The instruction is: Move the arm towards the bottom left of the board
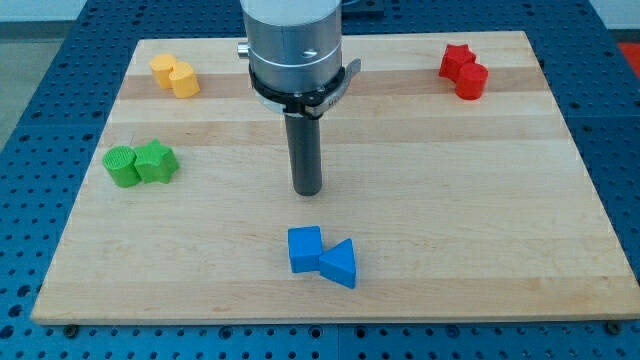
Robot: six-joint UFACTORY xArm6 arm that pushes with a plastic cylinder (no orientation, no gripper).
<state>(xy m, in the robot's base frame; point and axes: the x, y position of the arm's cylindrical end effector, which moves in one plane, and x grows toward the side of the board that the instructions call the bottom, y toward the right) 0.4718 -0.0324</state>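
Note:
My tip (307, 190) stands near the middle of the wooden board (450, 220), a little above a blue cube (304, 248) and a blue triangular block (339, 264), which touch each other near the view's bottom. The tip touches no block. At the view's left a green cylinder (122, 166) and a green star-shaped block (156, 160) sit side by side. The board's bottom left corner (60, 300) lies below them.
Two yellow blocks (175, 75) sit together at the view's top left. A red star-shaped block (456, 60) and a red cylinder (471, 80) sit together at the top right. The arm's grey body (295, 45) hangs over the board's top middle.

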